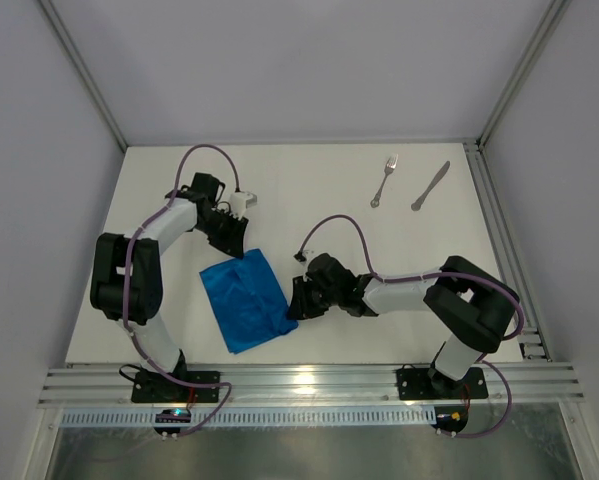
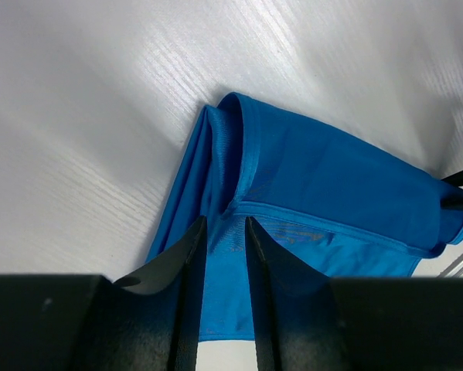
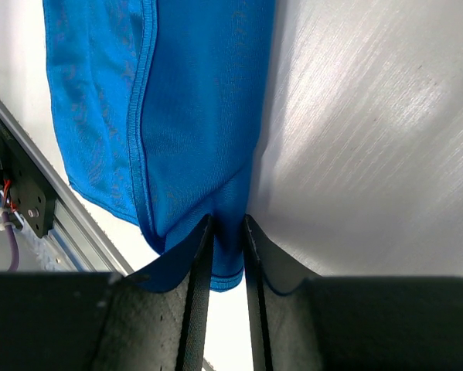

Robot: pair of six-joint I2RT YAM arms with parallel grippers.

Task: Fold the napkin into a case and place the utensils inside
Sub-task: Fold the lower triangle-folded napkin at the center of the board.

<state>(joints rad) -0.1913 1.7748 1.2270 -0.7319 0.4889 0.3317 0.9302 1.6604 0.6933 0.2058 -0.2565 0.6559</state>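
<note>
The blue napkin (image 1: 241,300) lies folded into a wide oblong on the white table, between the two arms. My left gripper (image 1: 237,248) is at its far end, and in the left wrist view (image 2: 225,220) it is part open just above the napkin (image 2: 331,178) at a hemmed edge. My right gripper (image 1: 295,303) is at the napkin's near right corner, and in the right wrist view (image 3: 228,219) it is shut on a bunched fold of the napkin (image 3: 192,100). The fork (image 1: 383,180) and the knife (image 1: 430,186) lie side by side at the far right, apart from both grippers.
An aluminium rail (image 1: 309,382) runs along the table's near edge and also shows in the right wrist view (image 3: 30,193). Frame posts and grey walls bound the table on the left, right and back. A purple cable (image 1: 339,222) loops above the right arm.
</note>
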